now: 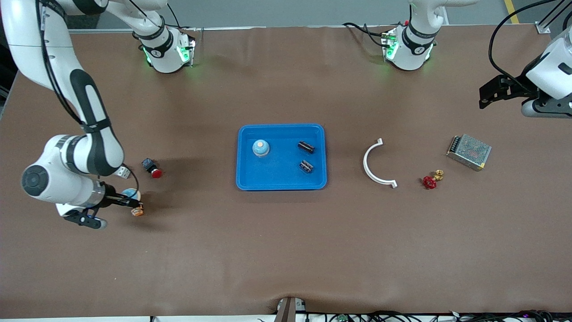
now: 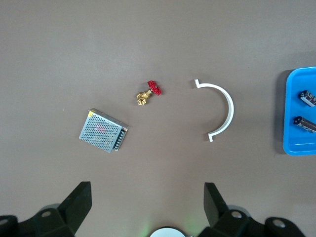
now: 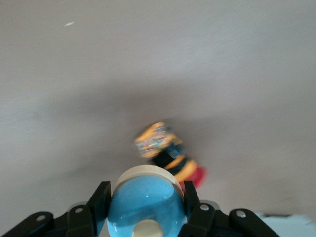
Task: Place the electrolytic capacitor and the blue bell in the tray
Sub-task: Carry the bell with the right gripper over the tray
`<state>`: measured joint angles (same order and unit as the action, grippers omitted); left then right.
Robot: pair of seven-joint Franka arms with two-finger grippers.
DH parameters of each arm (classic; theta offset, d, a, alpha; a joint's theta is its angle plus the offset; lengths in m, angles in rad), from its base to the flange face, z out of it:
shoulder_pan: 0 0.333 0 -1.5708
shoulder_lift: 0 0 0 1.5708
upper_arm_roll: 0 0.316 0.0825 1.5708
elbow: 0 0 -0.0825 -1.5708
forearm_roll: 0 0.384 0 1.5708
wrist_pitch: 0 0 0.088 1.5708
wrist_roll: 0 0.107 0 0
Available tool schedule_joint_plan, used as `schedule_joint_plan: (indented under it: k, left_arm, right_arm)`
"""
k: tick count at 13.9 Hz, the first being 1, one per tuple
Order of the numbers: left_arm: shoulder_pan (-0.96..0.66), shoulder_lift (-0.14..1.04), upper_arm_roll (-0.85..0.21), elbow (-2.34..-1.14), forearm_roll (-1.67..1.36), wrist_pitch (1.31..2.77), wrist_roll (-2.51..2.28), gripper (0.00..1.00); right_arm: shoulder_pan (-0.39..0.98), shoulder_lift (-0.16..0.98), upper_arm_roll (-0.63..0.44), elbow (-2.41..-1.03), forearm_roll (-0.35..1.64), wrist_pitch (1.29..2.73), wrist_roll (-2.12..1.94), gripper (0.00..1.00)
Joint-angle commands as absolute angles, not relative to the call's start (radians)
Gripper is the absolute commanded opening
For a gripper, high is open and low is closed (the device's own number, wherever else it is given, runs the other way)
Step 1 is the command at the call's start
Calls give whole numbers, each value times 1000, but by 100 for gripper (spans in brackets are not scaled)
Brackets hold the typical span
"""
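The right gripper point(image 1: 134, 202), at the frame's lower left, has its jaws clamped on a blue bell point(image 3: 145, 203), which should travel level and release low over bare floor of the tray point(image 1: 281, 181) at centre, while the left gripper point(image 2: 145, 207) waits, jaws wide.

Tray interior: I see the blue tray point(image 1: 281, 182) already carrying a blue bell point(image 1: 260, 148) and two electrolytic capacitors point(image 1: 306, 146), with bare floor between them and along its camera-side rim.
Right gripper's surroundings: my right gripper point(image 1: 129, 200), clamped on a second blue bell point(image 1: 132, 193), has an orange part point(image 1: 137, 210) just beside it and a red pushbutton point(image 1: 152, 169) close by.
Path to tray: open tabletop.
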<state>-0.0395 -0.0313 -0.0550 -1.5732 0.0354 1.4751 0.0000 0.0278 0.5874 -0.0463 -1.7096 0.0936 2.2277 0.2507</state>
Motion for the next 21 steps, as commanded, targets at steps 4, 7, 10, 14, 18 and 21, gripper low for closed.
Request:
schedule_joint_plan:
  k: [4, 7, 10, 14, 18, 21]
  left_arm:
    - [-37, -49, -66, -1598, 31, 1494, 0, 100]
    - [-37, -48, -66, -1601, 31, 1499, 0, 100]
    - [-38, -48, -67, -1603, 31, 1505, 0, 100]
    - [-38, -48, -67, -1603, 31, 1505, 0, 100]
    - [-37, -46, -89, -1603, 32, 1506, -2, 100]
    - [-37, -41, -89, -1603, 34, 1511, -2, 100]
  right_arm:
    - [216, 563, -54, -1732, 103, 2247, 604, 0]
    - [317, 565, -54, -1732, 103, 2273, 783, 0]
    - [422, 569, -55, -1732, 101, 2321, 967, 0]
    - [535, 590, -55, -1729, 97, 2381, 1144, 0]
    - [633, 618, -63, -1720, 69, 2367, 1288, 0]
    - [683, 650, -61, -1707, -41, 2349, 1432, 0]
